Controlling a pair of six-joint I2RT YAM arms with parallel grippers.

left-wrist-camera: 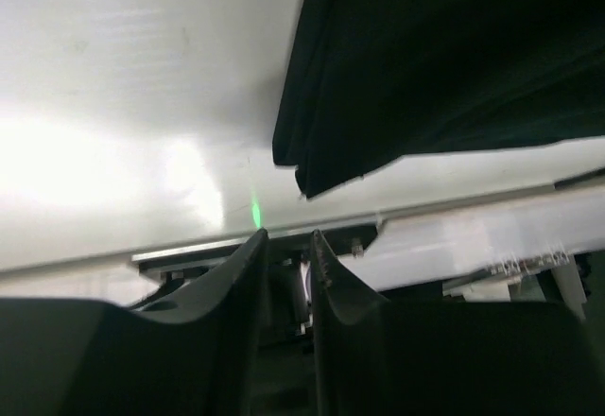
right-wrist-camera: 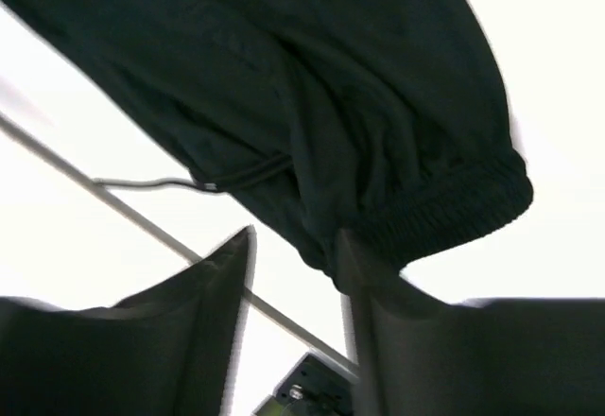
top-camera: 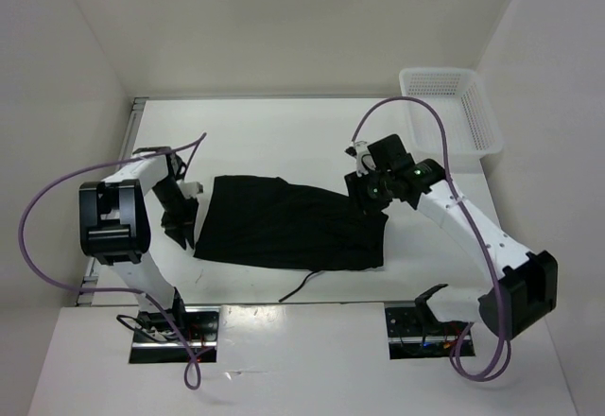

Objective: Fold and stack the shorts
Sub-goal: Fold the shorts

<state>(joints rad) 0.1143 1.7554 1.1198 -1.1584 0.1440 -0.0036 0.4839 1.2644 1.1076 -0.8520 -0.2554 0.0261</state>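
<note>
Left wrist view, nearest first: holding the left claw (left-wrist-camera: 288, 246) almost closed, leaving only a thin slot between its fingers (left-wrist-camera: 241, 288), gripping nothing. Hanging low over the table (left-wrist-camera: 113, 104), facing a layered corner of the shorts (left-wrist-camera: 425, 76) just ahead and to the right of the tips, apart from them.

Holding the right claw (right-wrist-camera: 295, 246) partly open, clamping nothing yet. Having the edge of the fabric well below the gap, toward the right-hand finger (right-wrist-camera: 378, 312), with white showing on the other side. Seeing the gathered elastic waistband (right-wrist-camera: 463, 203) down beyond that finger and the drawstring cord (right-wrist-camera: 236, 175) down past the tips.

Lying flat between the two claws in the overhead view, waist toward the right claw, leg ends toward the left one. Trailing the cord off the near edge, toward the arm bases. Looking plain black, soft and thin, matte, rumpling loosely at the waist.

Judging progress as early: probably lying doubled leg over leg, going by the stacked layers at the left corner, though not telling for certain. Needing a crosswise fold and the stacking, neither showing as done.

Sitting far beyond the right claw, well apart: a white mesh basket (top-camera: 452, 104).
</note>
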